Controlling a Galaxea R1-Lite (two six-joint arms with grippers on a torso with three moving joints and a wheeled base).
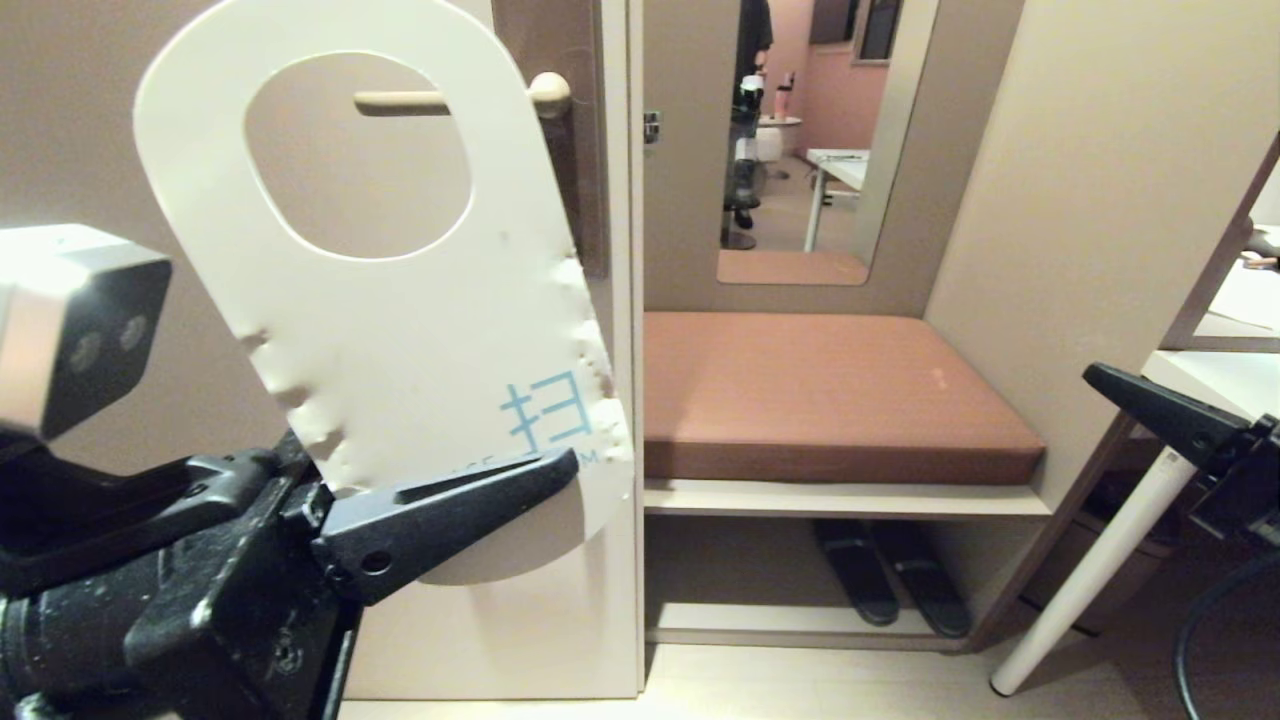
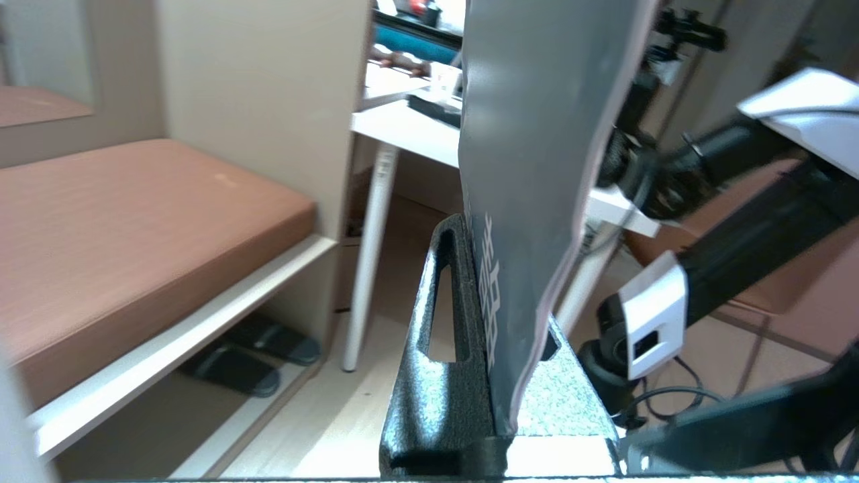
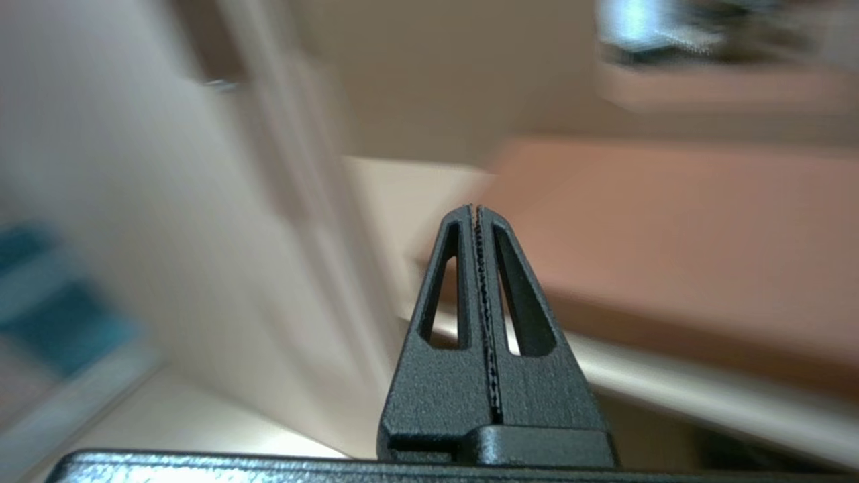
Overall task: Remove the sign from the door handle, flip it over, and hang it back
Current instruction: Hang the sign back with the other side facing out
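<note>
While your left gripper (image 1: 560,470) holds the sign (image 1: 400,300) clamped by its lower end, the card stands nearly upright, long axis leaning slightly away from the door edge, pale face toward the head camera and grey face toward the left wrist camera. Its large hole sits at the top, and the door handle (image 1: 450,100) shows through it, lever pointing toward the hole; you cannot tell how far behind. Your right gripper (image 3: 478,215) sits well off to the right, jaws pressed together on nothing. The gripper hides part of the sign's lettering.
</note>
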